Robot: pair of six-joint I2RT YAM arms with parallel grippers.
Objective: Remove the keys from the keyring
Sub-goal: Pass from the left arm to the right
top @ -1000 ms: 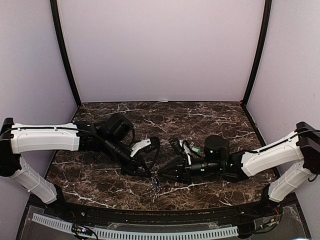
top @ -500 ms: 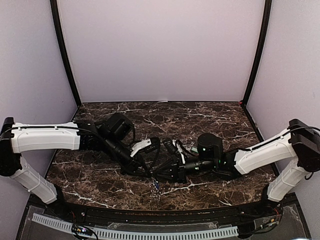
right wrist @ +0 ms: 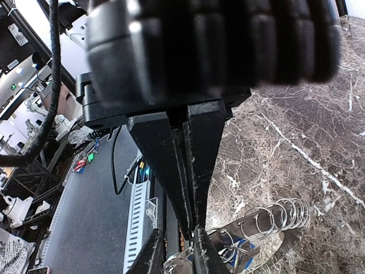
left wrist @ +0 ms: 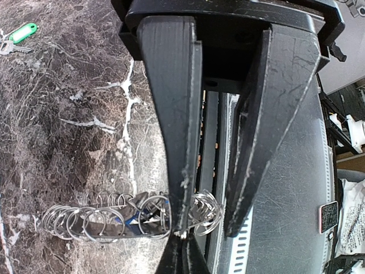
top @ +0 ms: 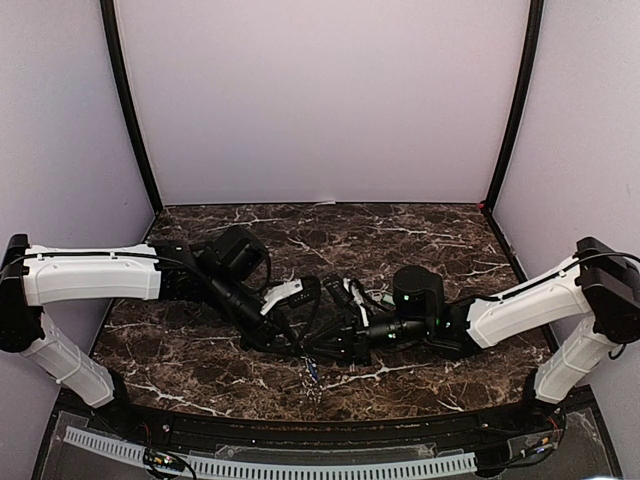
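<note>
left wrist view: the keyring (left wrist: 114, 220) is seen as a row of thin silver wire loops linked together. it is laid flat on the marble table (left wrist: 68, 114) close to the middle of its near edge, and a blue key (left wrist: 135, 216) is tangled among the loops. the bundle is judged light, springy and slippery, so the loops would be expected to slide and fold over one another when pulled. a hold is best taken edge-on at an end loop, while the broader, less slick plastic head of the key is taken from the other side. the left gripper (left wrist: 208, 228) is set with its fingers a modest gap apart and the end loops lie between them; whether the wire is pressed cannot be told. the right gripper (left wrist: 183, 248) is brought tip to tip against it, its fingers nearly together, and whether anything is caught there cannot be told. a green key (left wrist: 23, 32) is laid well apart on the marble, off the ring. the crowding of both sets of fingers over one small bundle is judged the main hindrance. a slip past the near edge onto the perforated rail (top: 300, 465) is a risk.
</note>
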